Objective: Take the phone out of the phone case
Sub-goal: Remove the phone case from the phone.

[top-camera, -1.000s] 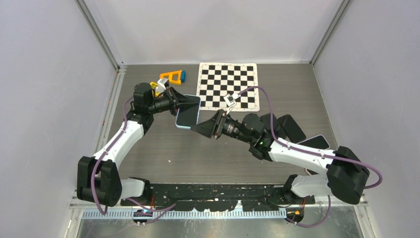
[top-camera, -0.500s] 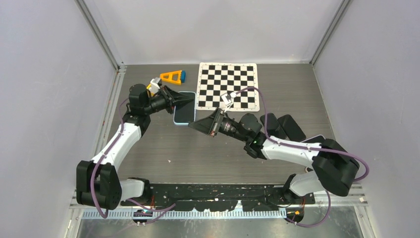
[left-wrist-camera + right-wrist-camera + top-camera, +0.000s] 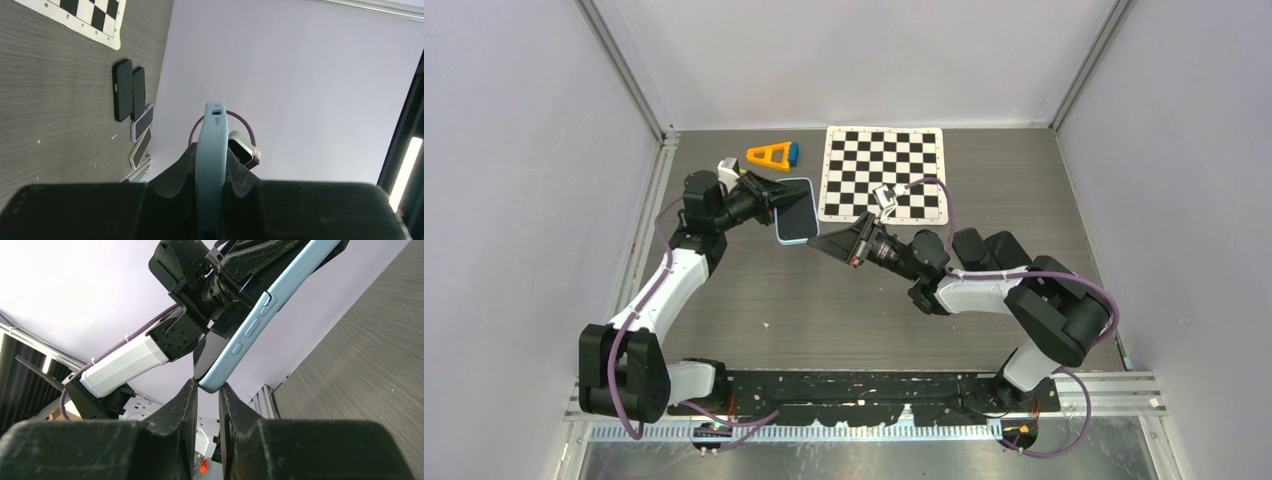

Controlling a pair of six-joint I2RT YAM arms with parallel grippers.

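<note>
Your grey wood-grain worktop carries a black-and-white checkerboard mat at its far middle. Your left pincer is clamped on the light-blue phone case and holds it up off the worktop, just left of the mat. The left wrist view shows its fingers pressed against both faces, with the case edge-on between them. Your right pincer reaches in from the right to the case's near corner. In the right wrist view its tips stand on either side of that corner with only a narrow gap, and you cannot tell whether they press on the case or merely flank it. The phone sits inside the case, dark screen facing up. Several dark handsets or cases lie side by side near the worktop's right edge, partly hidden behind your right arm in the top view. An orange triangular piece lies left of the mat.
</note>
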